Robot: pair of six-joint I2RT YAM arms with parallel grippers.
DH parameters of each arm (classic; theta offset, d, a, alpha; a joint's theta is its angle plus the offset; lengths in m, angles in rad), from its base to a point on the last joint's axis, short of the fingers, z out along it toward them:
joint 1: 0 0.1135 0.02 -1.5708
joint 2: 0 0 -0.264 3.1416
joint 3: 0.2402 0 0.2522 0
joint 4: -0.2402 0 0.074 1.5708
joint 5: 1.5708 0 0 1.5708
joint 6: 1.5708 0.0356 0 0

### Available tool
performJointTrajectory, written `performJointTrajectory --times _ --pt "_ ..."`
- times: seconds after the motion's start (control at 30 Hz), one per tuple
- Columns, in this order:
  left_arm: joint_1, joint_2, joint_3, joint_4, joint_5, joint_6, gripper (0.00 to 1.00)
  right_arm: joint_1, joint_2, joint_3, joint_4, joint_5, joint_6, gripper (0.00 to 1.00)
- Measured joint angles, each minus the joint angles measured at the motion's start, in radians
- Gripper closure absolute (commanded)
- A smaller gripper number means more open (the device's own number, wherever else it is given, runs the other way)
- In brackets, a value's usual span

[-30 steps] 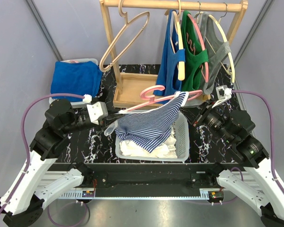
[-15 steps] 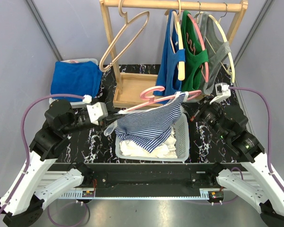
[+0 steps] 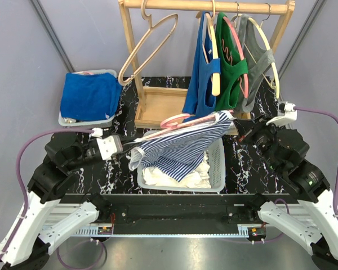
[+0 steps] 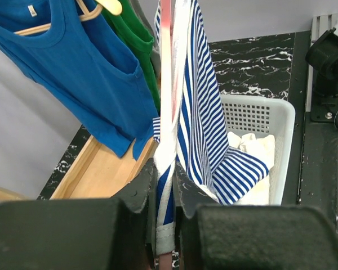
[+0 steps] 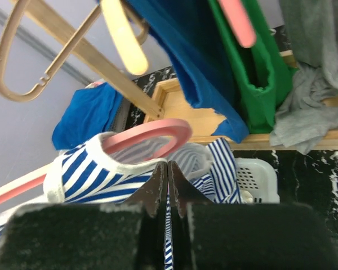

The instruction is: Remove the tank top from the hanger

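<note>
- Top external view: the striped tank top (image 3: 180, 149) is draped on the pink hanger (image 4: 165, 45) in the middle of the frame. It hangs above the white basket (image 3: 217, 163), and its lower folds droop onto the pale cloth inside.
- The hanger is tilted, its lower-left end at the left gripper (image 3: 129, 149) and its higher right end at the right gripper (image 3: 236, 129).
- Left wrist view: the fingers (image 4: 139, 191) are clenched on the hanger's arm, with the top's white-edged strap pinched in alongside it.
- Right wrist view: the jaws are pressed tight together on the striped fabric just under its white trim. The hanger's rounded pink end curves just above them.
- Along the top of the overhead frame, the wooden rack (image 3: 180, 5) carries a blue top (image 3: 201, 73), a green top (image 3: 231, 73) and a grey top (image 3: 258, 67).
- A blue cloth (image 3: 90, 93) lies in a bin at upper left.
</note>
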Motion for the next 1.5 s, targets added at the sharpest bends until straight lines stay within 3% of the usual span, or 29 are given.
performJointTrajectory --times 0.07,0.23,0.37,0.47,0.5,0.53,0.63,0.73,1.03,1.2,1.5 --pt "0.000 -0.005 0.000 -0.014 -0.012 0.008 1.00 0.001 0.001 0.000 -0.018 0.034 0.012 1.00" --pt "0.004 -0.050 0.000 -0.087 -0.050 0.042 1.00 -0.020 0.002 0.000 -0.085 0.308 0.014 1.00" --pt "0.004 -0.072 0.002 -0.130 -0.050 0.068 1.00 -0.020 0.010 0.001 -0.099 0.391 0.011 1.00" --pt "0.004 -0.072 0.002 -0.150 -0.050 0.079 1.00 -0.024 0.015 -0.022 -0.026 0.238 -0.032 0.82" --pt "0.004 -0.072 0.002 -0.154 -0.050 0.082 1.00 -0.024 0.018 -0.037 0.008 0.157 -0.045 0.61" --pt "0.004 -0.072 0.002 -0.156 -0.049 0.082 1.00 -0.024 0.022 -0.050 0.033 0.089 -0.054 0.52" --pt "0.004 -0.064 0.002 -0.151 -0.048 0.081 1.00 -0.024 0.057 -0.088 0.103 -0.171 -0.086 0.37" --pt "0.004 -0.043 0.002 -0.140 -0.045 0.080 1.00 -0.024 0.080 -0.108 0.131 -0.296 -0.104 0.33" --pt "0.004 -0.014 0.002 -0.129 -0.023 0.106 1.00 -0.024 -0.037 -0.091 0.137 -0.438 -0.309 0.31" --pt "0.004 0.007 0.003 -0.129 0.021 0.126 1.00 -0.024 -0.039 -0.035 0.144 -0.571 -0.426 0.22" --pt "0.004 0.128 0.043 -0.128 0.103 0.124 1.00 -0.024 0.039 0.008 0.124 -0.747 -0.584 0.26"
